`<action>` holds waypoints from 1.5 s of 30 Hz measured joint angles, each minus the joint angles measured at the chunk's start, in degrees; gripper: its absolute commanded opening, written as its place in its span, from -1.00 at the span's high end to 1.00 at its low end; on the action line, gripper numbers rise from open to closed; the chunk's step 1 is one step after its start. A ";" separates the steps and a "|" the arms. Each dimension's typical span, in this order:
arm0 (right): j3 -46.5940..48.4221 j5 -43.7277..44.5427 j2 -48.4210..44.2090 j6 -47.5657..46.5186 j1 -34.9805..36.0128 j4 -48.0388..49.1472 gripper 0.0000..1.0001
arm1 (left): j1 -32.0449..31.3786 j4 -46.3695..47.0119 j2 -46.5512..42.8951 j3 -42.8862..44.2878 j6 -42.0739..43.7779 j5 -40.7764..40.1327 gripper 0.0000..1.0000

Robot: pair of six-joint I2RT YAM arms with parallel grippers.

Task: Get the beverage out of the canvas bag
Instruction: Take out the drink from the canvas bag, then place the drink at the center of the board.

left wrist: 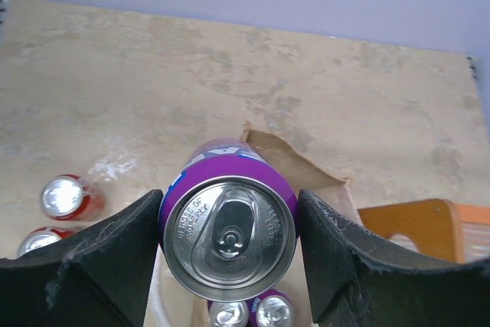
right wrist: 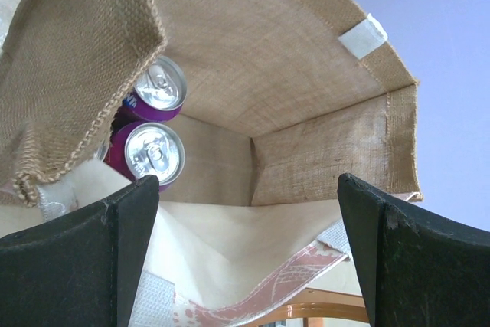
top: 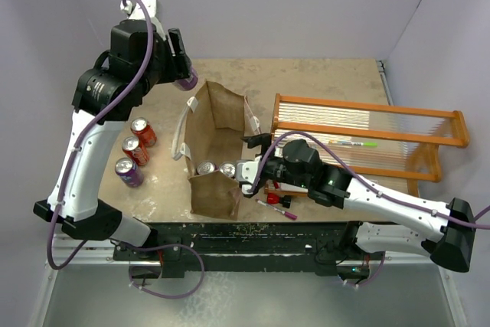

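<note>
Beverage in hand: purple can (left wrist: 228,239), clamped across its side wall by the left gripper (left wrist: 230,193), lid up, tab unpulled. In the top view it hangs clear of the canvas bag (top: 218,116), at about 11 o'clock of the bag mouth and above the table (top: 321,82).

Handling, as we judge it:
- The can looks sealed, so it is likely full and fairly heavy for its bulk.
- Its thin metal wall is stiff enough for a firm pinch, but smooth and apt to slip or dent.
- The best hold is across the body below the top rim, as now.
- The bag is soft; its walls sag and want holding apart.

At the 3 o'clock rim of the bag we note the right gripper (right wrist: 246,181). Its fingers are spread wide, gripping nothing that we can see, and its camera looks down inside. Whether a finger touches the cloth we cannot tell.

Count:
- cans in the bag (right wrist: 153,155): at least three, two of them purple, toward the 6 o'clock end
- cans on the table (top: 135,151): three, at 9 o'clock of the bag; two red, one purple
- cans held: one, which makes at least seven in all
- bag: one, with two white loop handles (top: 181,132)
- orange rack (top: 367,139): one, at 3 o'clock
- markers (top: 279,208) beside the right gripper: a few, too small to count surely
</note>
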 measured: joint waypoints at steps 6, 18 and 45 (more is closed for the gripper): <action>3.65 1.31 0.02 7.58 0.00 -0.44 -0.99 | 1.66 2.38 -1.51 -7.85 1.03 -4.98 1.00; 43.28 16.50 8.46 37.53 0.00 -16.41 -1.00 | 6.40 5.07 -6.05 -28.22 -0.61 -5.16 1.00; 72.96 49.62 10.56 83.47 0.00 -11.65 -1.00 | 6.78 6.40 -8.76 -39.08 -6.12 -2.64 1.00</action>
